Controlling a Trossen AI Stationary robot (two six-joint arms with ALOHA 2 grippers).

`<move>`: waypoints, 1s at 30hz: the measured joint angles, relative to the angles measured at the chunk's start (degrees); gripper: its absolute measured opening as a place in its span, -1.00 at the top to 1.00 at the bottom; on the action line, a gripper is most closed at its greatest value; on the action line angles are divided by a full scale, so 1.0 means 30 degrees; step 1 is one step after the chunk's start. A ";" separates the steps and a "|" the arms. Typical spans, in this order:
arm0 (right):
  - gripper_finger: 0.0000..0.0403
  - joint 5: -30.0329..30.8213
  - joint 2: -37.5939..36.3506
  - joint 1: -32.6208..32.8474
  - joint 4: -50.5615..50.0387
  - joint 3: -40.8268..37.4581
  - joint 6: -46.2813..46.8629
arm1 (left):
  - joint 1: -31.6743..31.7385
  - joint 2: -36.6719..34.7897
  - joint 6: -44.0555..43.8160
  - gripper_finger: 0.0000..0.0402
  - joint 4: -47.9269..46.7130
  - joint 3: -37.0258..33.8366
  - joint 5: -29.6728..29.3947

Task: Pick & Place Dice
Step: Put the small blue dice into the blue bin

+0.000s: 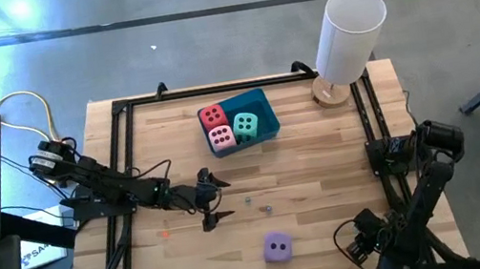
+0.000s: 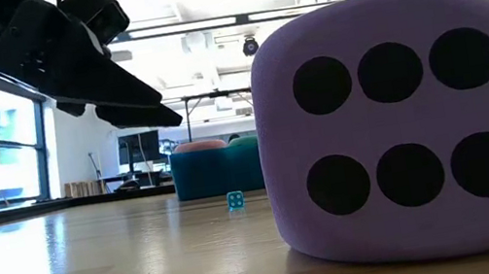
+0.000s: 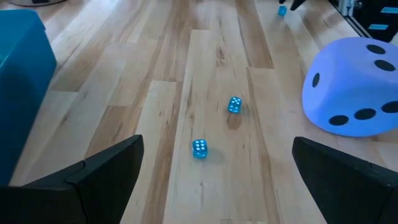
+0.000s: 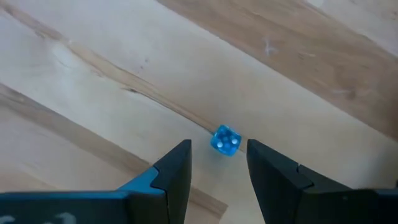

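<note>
From above, the blue plastic bin point(image 1: 241, 123) near the far edge of the wooden table point(image 1: 321, 160) holds the red point(image 1: 212, 116), pink point(image 1: 221, 137) and teal-green point(image 1: 246, 127) soft cubes, while the purple soft die point(image 1: 277, 246) lies near the near edge and the left gripper point(image 1: 211, 198) hovers mid-table, fingers apart. The left wrist view shows two tiny blue translucent dice point(image 3: 199, 148) on the boards beside that purple cube. In the right wrist view, the right gripper point(image 4: 217, 163), at the near right corner, stands spread just beside another tiny blue die point(image 4: 225, 140).

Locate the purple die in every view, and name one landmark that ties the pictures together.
High view: the purple die lies on the table near the front edge, right of centre.
Low view: purple die fills the right half, six-pip face toward the camera.
Left wrist view: purple die at the right edge.
Right wrist view: not in it.
Shared landmark: the blue bin, also seen in the low view and left wrist view.
</note>
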 joint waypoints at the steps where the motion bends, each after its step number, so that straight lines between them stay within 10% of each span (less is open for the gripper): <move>1: 0.28 0.0000 0.0000 -0.0053 -0.0014 0.0000 -0.0069 | 0.0000 0.0000 0.0000 -0.99 0.0000 0.0000 0.0000; 30: 0.28 -0.0403 -0.0007 -0.0194 0.0525 -0.0263 0.0020 | -0.0182 0.0000 -0.0138 -0.99 -0.0036 0.0000 0.0131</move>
